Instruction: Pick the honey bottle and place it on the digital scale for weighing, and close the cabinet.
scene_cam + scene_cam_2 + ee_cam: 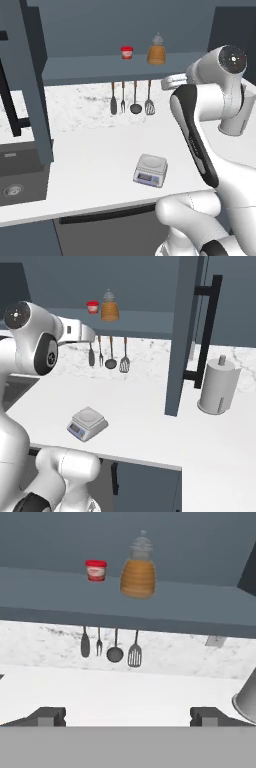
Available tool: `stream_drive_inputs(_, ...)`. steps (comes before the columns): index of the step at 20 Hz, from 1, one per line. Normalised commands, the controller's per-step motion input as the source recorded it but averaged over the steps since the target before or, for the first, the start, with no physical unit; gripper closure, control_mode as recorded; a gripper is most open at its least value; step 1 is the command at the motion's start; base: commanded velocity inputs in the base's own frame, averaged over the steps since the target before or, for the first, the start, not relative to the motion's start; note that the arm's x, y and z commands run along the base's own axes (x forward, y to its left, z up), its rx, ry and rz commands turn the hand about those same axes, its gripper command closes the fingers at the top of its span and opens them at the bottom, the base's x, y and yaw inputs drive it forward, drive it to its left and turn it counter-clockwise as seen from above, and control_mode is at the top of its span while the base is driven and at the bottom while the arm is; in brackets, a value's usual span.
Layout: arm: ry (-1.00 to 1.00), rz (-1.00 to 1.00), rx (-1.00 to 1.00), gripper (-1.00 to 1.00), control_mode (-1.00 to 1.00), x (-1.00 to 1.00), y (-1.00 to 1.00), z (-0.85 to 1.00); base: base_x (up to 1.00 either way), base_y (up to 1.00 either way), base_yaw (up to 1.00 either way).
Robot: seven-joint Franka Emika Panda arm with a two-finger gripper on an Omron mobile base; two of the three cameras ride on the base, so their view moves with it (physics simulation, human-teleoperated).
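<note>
Left base view: the honey bottle point(156, 51) stands on the open cabinet point(30, 80) shelf, far side, just right of a little red-lidded jar point(127, 52). The digital scale point(150, 170) sits on the white counter point(90, 155) nearer the front edge, well apart from the bottle. 4 utensils point(130, 98) hang under the shelf.

Right base view: same layout. A cabinet door point(182, 331) stands swung out over the counter, with a paper towel roll point(218, 386) just right of it. The arm's wrist reaches toward the shelf from the left.

Hand view: the gripper point(127, 716) is released, 2 tips spread wide with nothing between them, aimed roughly at the bottle from a distance.

What could go wrong, I reckon: the jar is close, so a sloppy approach could knock it over. The bottle's rounded, so a grab too high near the cap may slip. And that open door could snag the arm.
</note>
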Motion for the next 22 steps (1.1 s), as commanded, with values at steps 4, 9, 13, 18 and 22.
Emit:
stream_drive_inputs(4,-0.26,-0.01,0.0,-1.0,-1.0,0.0,0.0,0.6,0.0,0.0,0.0)
stream_drive_inputs(9,-0.07,0.0,0.0,-1.0,-1.0,0.0,0.0,0.56,0.0,0.0,0.0)
stream_drive_inputs(13,-0.1,0.0,0.0,-1.0,-1.0,-0.01,0.0,0.51,0.0,0.0,0.0)
stream_drive_inputs(18,-0.14,0.0,0.0,-1.0,-1.0,-0.04,0.0,0.57,0.0,0.0,0.0)
stream_drive_inputs(22,0.01,0.0,0.02,-1.0,-1.0,0.0,0.0,0.31,0.0,0.0,0.0)
